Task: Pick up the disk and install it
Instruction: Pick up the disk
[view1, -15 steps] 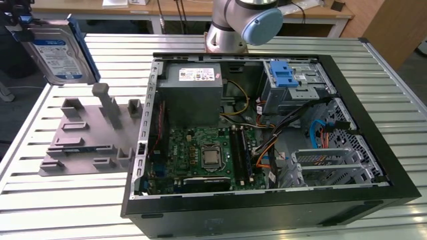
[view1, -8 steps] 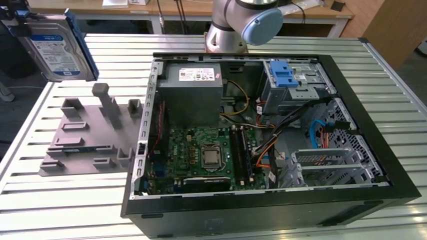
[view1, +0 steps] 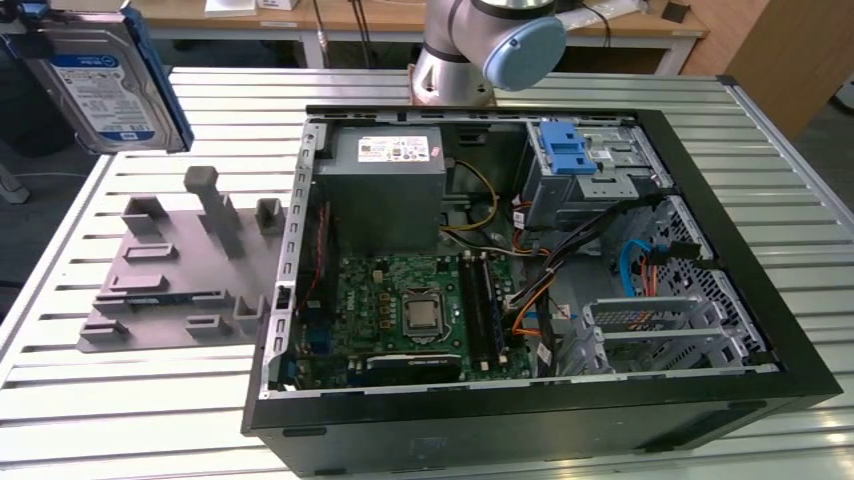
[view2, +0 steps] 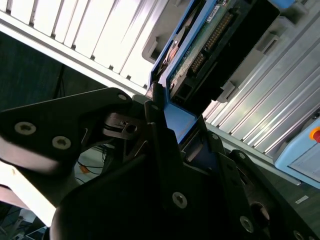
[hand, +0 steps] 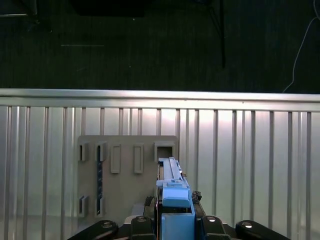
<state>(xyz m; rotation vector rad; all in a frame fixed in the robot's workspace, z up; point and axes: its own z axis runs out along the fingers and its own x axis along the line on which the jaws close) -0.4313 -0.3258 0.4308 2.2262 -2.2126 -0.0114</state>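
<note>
Disk (view1: 107, 85) held aloft above the tray (hand: 125, 200)
The gripper (hand: 176, 212) clamps the disk by one end, well apart from the case (view1: 534, 405), likely so its rails stay free for the cage (view1: 614, 180).

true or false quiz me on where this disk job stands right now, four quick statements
1. The gripper is shut on the disk. True.
2. The disk sits in the drive cage. False: it is held up in the air at the exterior view's left, outside the computer case.
3. The computer case lies open on the table. True.
4. The grey holder plate lies inside the case. False: it lies on the table beside it.
</note>
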